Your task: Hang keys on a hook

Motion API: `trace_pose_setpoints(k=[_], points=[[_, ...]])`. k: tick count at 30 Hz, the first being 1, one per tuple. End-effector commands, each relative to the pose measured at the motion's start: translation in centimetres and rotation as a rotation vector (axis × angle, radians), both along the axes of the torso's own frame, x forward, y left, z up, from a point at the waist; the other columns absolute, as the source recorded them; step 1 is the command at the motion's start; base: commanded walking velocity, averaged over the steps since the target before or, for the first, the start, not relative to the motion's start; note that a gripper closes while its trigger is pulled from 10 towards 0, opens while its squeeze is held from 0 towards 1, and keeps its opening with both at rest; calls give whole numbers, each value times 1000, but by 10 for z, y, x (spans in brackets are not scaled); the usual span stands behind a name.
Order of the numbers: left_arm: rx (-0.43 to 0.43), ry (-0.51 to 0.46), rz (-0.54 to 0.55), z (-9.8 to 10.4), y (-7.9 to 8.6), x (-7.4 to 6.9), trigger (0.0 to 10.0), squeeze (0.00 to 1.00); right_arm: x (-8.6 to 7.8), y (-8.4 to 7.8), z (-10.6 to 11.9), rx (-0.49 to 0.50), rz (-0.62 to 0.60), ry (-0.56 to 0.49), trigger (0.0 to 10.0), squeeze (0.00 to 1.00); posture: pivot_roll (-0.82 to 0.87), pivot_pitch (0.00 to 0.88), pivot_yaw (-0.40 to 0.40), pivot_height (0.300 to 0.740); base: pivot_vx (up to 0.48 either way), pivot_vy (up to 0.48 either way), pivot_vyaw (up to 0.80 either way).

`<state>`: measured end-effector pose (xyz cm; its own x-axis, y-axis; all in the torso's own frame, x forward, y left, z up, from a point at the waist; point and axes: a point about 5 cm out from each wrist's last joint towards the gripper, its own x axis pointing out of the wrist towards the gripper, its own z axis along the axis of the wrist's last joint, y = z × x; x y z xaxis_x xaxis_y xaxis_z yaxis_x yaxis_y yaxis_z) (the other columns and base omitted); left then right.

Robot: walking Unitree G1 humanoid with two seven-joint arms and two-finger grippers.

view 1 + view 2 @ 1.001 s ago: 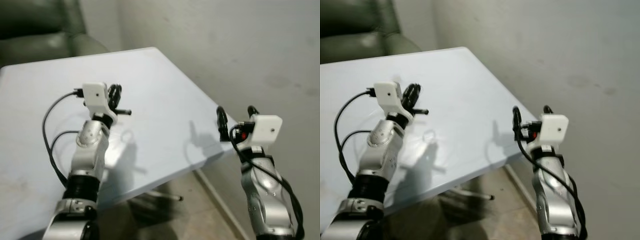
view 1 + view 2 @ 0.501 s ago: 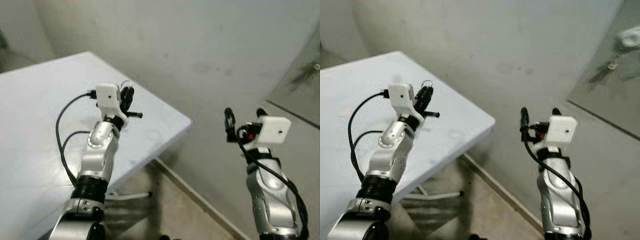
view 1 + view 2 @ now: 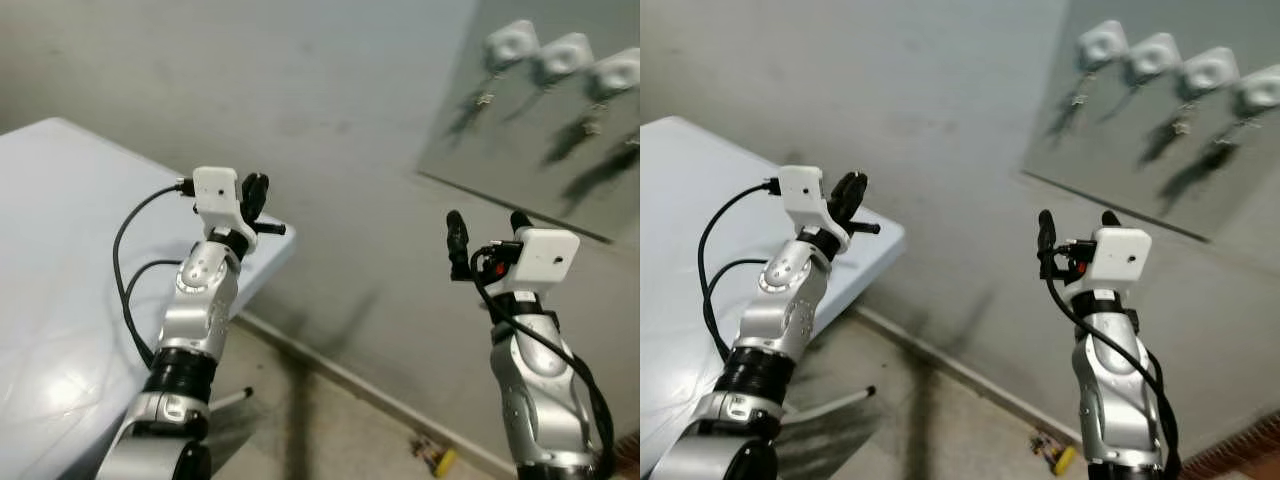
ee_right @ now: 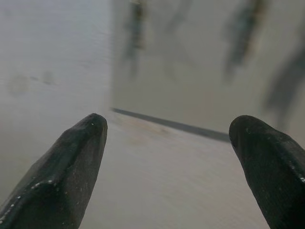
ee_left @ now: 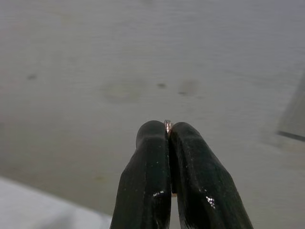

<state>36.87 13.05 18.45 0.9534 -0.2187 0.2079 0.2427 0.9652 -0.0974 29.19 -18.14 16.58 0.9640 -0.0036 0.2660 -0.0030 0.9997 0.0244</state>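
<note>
Nearest the camera, the two silver arms rise from the bottom of the head views, the left one trailing a looped black cable. The left gripper (image 3: 256, 196) is held up over the near right corner of the pale desk (image 3: 60, 290), and its two black fingers (image 5: 147, 181) are pressed tightly together; a tiny glint of metal (image 5: 167, 126) sticks out between their tips, too small to say for certain that it is the keys. The right gripper (image 3: 484, 232) is raised at about the same height off to the right, clear of the desk, with its fingers (image 4: 66, 167) spread wide apart and nothing between them. Below and between the arms lies the grey floor (image 3: 330, 420), where a small yellow object (image 3: 440, 460) rests close to the foot of the wall. Beyond both grippers stands the grey wall (image 3: 330, 130), and high on its right part is a lighter panel (image 3: 1140, 160) carrying a row of round white hooks (image 3: 1155, 55), with small dark items hanging beneath them, blurred.
</note>
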Motion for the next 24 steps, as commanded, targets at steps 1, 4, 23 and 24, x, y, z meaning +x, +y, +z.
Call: trace_pose_setpoints(k=[1,4,23,24], points=[[-1,-9,-9,3,-4,1,10000,0,-1,-2,2,-9,-2,-2,10000,0,-18,60,-14,740,0,0,-769],[2,-8,-12,3,-5,1,10000,0,-2,-2,1,-11,-5,0,10000,0,-18,60,-14,740,0,0,-769],[41,-33,-54,4,-10,-4,10000,0,-5,2,1,-9,14,-5,10000,0,-15,65,-20,740,0,0,-362],[59,-38,-45,5,-9,-3,10000,0,-5,2,1,-11,15,-4,10000,0,-15,61,-20,740,0,0,0]])
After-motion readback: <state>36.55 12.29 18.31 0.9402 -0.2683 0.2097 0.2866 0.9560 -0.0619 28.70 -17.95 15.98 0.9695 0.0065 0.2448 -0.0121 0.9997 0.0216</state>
